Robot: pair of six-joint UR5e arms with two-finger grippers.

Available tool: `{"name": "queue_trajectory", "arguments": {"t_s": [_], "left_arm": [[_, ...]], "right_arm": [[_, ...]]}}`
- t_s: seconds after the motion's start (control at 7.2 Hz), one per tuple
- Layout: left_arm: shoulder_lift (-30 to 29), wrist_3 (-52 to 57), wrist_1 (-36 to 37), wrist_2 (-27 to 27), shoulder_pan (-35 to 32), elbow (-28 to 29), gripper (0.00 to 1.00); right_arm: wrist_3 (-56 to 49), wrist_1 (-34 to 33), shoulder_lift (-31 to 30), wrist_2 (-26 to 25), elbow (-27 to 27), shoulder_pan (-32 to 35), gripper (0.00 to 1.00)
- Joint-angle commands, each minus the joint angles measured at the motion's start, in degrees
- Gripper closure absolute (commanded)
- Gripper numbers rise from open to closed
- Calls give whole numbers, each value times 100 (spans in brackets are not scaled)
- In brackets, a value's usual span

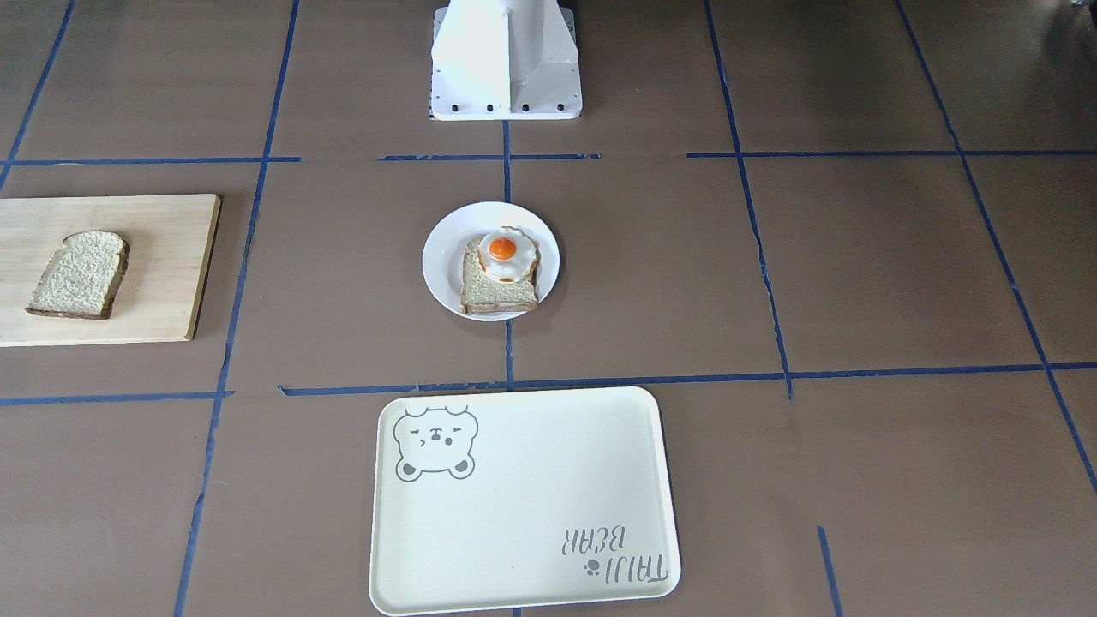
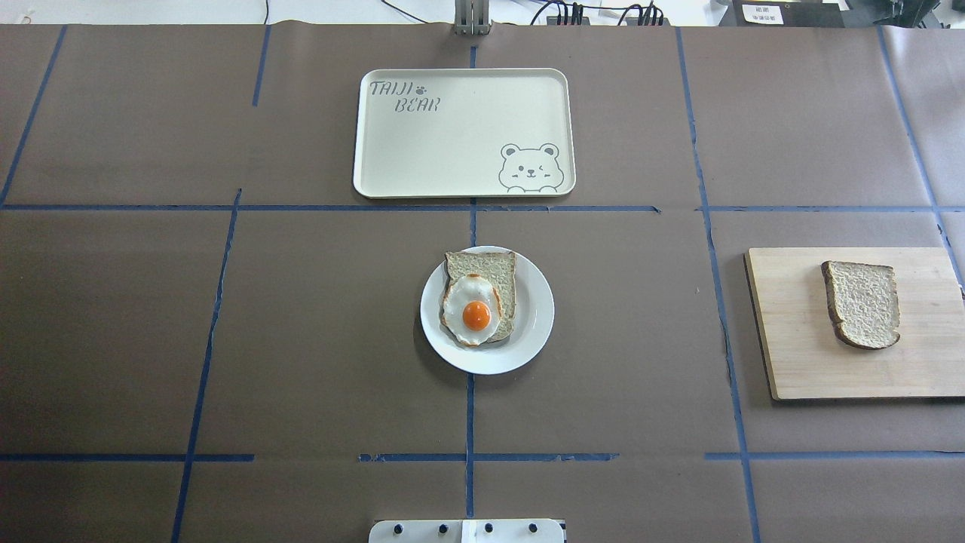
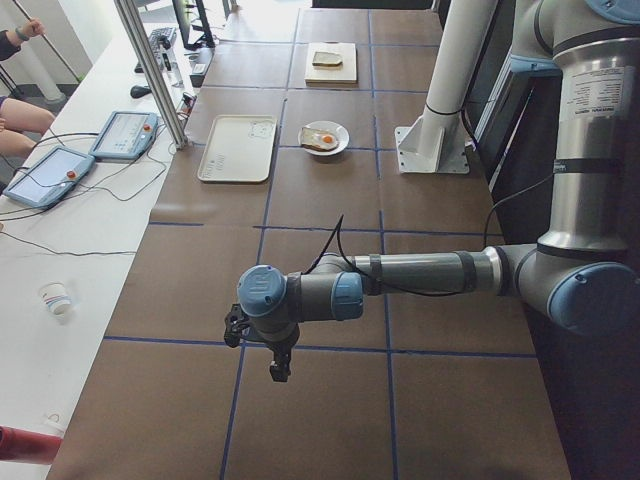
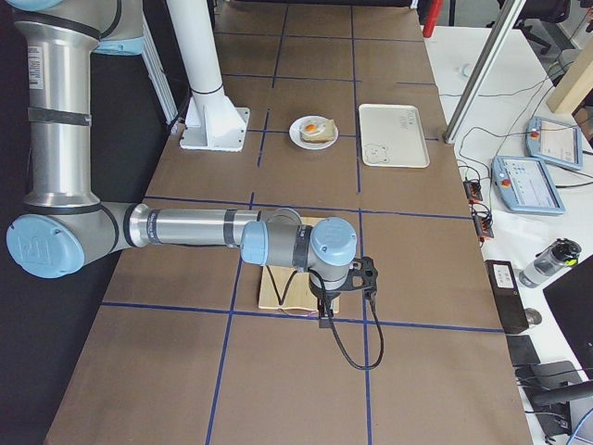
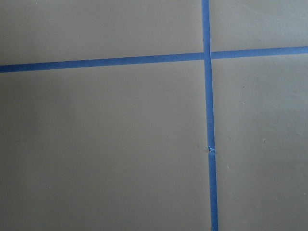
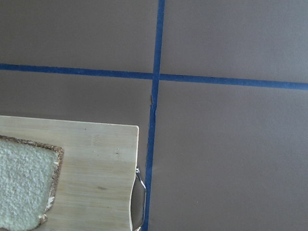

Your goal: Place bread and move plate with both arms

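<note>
We see left gripper (image 3: 277, 368) hovering over bare table (image 2: 301, 339); pincer state: cannot tell. Plate (image 2: 535, 317) at centre, egg-topped slice (image 2: 482, 268) on it, tray (image 2: 452, 143) at its 12 o'clock. Bread (image 2: 862, 303) flat on wooden board (image 2: 791, 339), plate's 3 o'clock. Right gripper (image 4: 326, 315) above board corner; pincer state: cannot tell.
</note>
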Motion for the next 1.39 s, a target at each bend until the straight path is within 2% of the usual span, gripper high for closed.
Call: {"name": "queue_trajectory", "arguments": {"t_s": [0.0, 0.28, 0.56, 0.69, 0.83, 1.11, 1.25], "left_arm": [[0, 4, 0, 0, -4, -24, 0], [0, 4, -9, -9, -4, -50, 0], [0, -5, -17, -17, -13, -68, 0], [0, -5, -18, -17, -4, -68, 0], [-9, -22, -26, -17, -13, -68, 0], [0, -57, -26, -35, -13, -103, 0], [0, -66, -26, -44, -4, -112, 0]], "right_arm": [[15, -14, 71, 44, -41, 3, 0], [111, -5, 114, 9, 1, -6, 0], [682, 203, 71, 393, -42, -15, 0], [927, 701, -86, 387, -42, -49, 0], [1721, 1307, -166, 395, -16, -259, 0], [3591, 3176, -570, 334, -25, -1100, 0], [4384, 3768, -684, 203, -33, -1574, 0]]}}
